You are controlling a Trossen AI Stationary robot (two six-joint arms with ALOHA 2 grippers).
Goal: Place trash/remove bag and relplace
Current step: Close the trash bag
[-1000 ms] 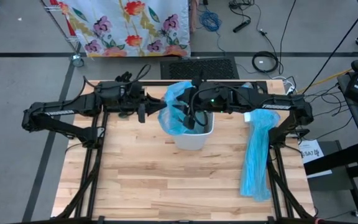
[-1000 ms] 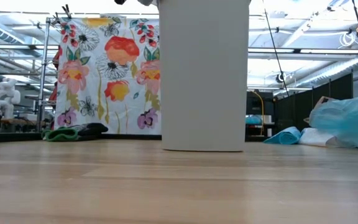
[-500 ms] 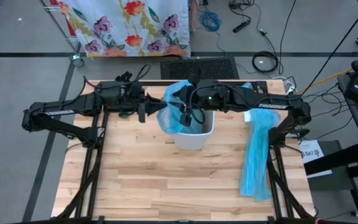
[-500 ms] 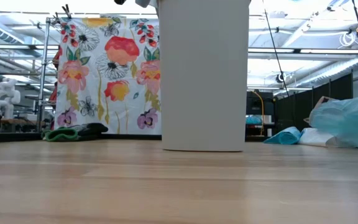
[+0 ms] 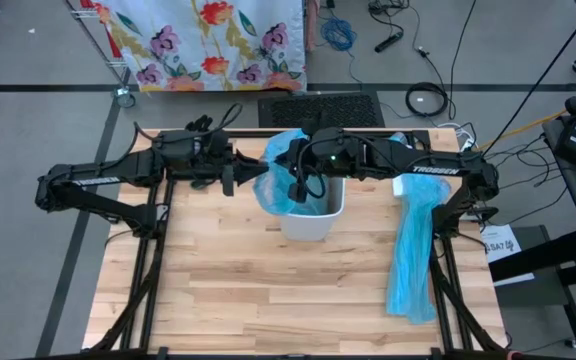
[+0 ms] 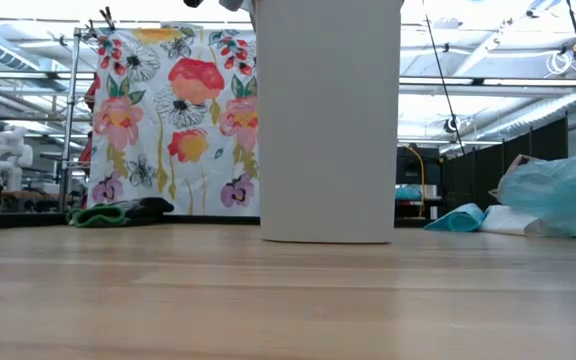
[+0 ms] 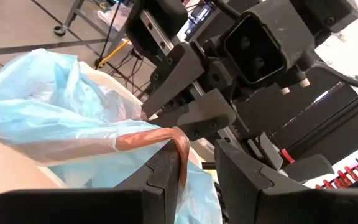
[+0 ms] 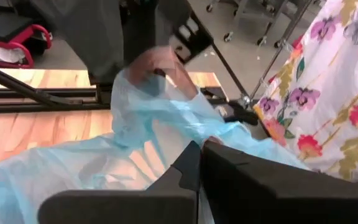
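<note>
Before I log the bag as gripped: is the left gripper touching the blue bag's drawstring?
Touching. The left wrist view shows the left gripper with its fingers part open around the bag's reddish drawstring.

Bin (image 5: 311,222) at table (image 5: 228,290) centre, toward far edge. Bag (image 5: 280,170) draped over bin's left rim. Left gripper (image 5: 253,172) just left of bin, right gripper (image 5: 299,190) over bin mouth. Plastic strip (image 5: 413,250) lies right of bin. Flowered cloth (image 5: 208,40) beyond table.

We see a floral curtain (image 5: 208,40) hanging behind the wooden table (image 5: 238,290), grey floor (image 5: 28,110) all round, cables (image 5: 428,98) strewn there.
</note>
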